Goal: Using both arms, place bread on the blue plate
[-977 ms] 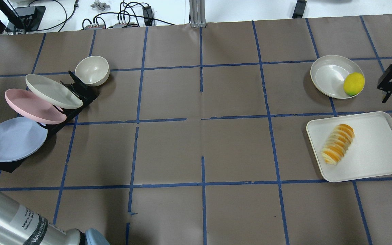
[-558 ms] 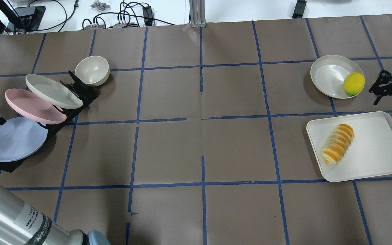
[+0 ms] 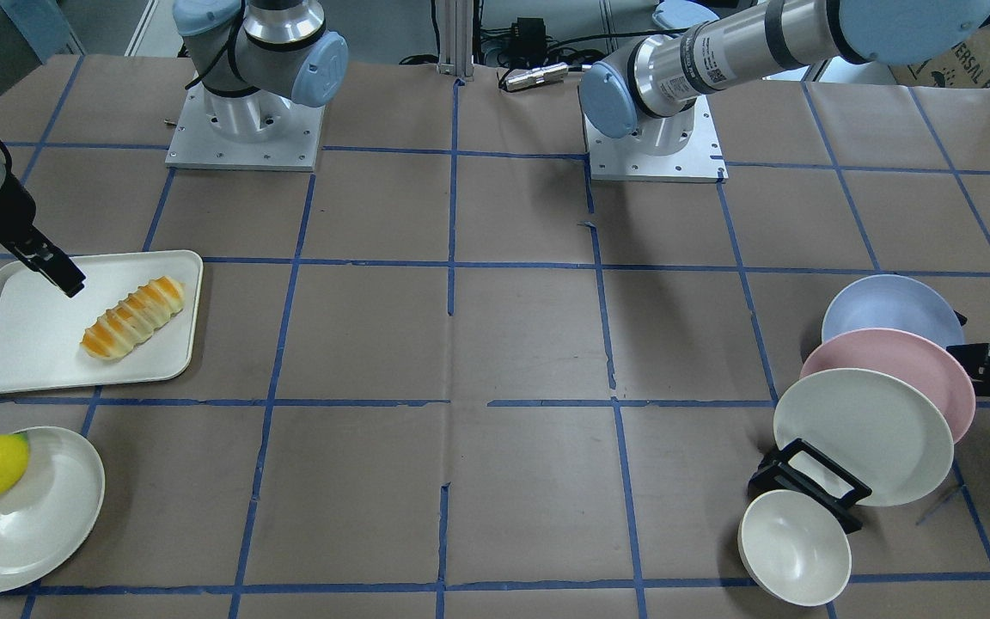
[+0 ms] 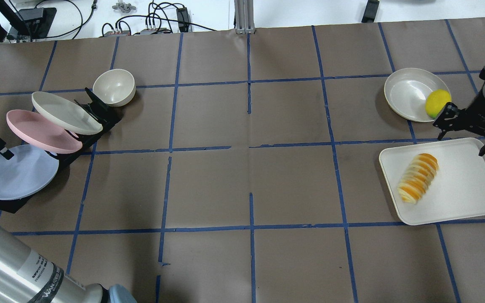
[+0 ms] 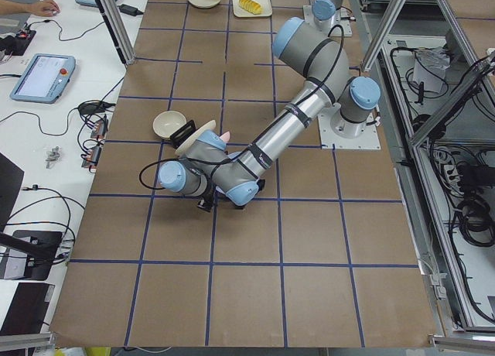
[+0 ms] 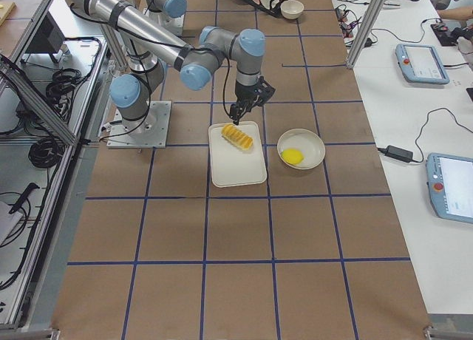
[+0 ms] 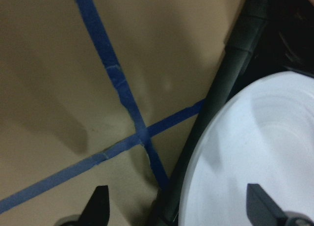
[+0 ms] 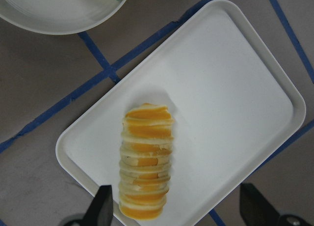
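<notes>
Tray (image 4: 470,189): holds the bread (image 4: 418,178), lying diagonally.
Blue plate (image 4: 15,176): tilted in the black rack (image 4: 97,110), its rim partly hidden by the pink plate (image 4: 40,131).
Cream dish (image 4: 409,94): lemon (image 4: 437,103) against its rim.
Right gripper (image 8: 176,209): fingers spread, released, above the bread.
Left gripper (image 7: 179,209): released, straddling the blue plate's rim; mostly cut off overhead.

Orange-and-cream striped bread (image 4: 418,178), pale blue plate (image 4: 15,176), white tray (image 4: 465,185), yellow lemon (image 4: 437,103)
</notes>
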Robot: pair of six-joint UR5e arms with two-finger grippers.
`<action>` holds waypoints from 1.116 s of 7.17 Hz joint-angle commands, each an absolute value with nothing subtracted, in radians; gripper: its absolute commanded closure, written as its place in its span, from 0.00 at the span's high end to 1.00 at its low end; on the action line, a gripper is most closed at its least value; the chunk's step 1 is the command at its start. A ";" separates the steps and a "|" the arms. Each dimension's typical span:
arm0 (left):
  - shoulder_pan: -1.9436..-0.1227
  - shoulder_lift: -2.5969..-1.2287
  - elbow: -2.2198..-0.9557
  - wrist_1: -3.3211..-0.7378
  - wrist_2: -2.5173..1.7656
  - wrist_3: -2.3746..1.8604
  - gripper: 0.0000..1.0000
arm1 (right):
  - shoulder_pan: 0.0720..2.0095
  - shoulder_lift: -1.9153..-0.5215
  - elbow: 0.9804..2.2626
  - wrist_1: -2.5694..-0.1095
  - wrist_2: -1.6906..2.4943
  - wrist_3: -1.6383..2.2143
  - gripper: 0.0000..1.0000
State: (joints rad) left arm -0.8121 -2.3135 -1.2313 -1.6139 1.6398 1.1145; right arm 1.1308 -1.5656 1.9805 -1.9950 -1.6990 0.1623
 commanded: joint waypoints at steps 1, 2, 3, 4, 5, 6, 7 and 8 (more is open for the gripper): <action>-0.813 -2.310 -1.250 -1.614 1.641 1.077 0.00 | 1.132 -1.511 2.008 -2.103 -1.695 0.158 0.92; -0.816 -2.303 -1.240 -1.614 1.646 1.077 0.00 | 1.132 -1.485 2.017 -2.164 -1.694 0.160 0.92; -0.816 -2.287 -1.232 -1.614 1.651 1.077 0.00 | 1.135 -1.459 2.041 -2.225 -1.677 0.163 0.92; -0.818 -2.252 -1.235 -1.624 1.652 1.086 0.00 | 1.137 -1.407 2.078 -2.334 -1.633 0.160 0.93; -0.818 -2.199 -1.233 -1.684 1.654 1.086 0.00 | 1.137 -1.399 2.113 -2.367 -1.631 0.161 0.93; -0.816 -2.148 -1.241 -1.744 1.655 1.086 0.00 | 1.141 -1.399 2.135 -2.391 -1.629 0.163 0.93; -0.813 -2.097 -1.239 -1.802 1.658 1.086 0.00 | 1.141 -1.393 2.163 -2.429 -1.629 0.163 0.93; -0.804 -2.051 -1.232 -1.871 1.689 1.086 0.00 | 1.141 -1.397 2.183 -2.440 -1.629 0.161 0.94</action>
State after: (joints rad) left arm -0.8121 -2.1114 -1.2371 -1.7903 1.6641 1.0859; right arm 1.1406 -1.3971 2.1539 -2.4138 -1.6299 0.1621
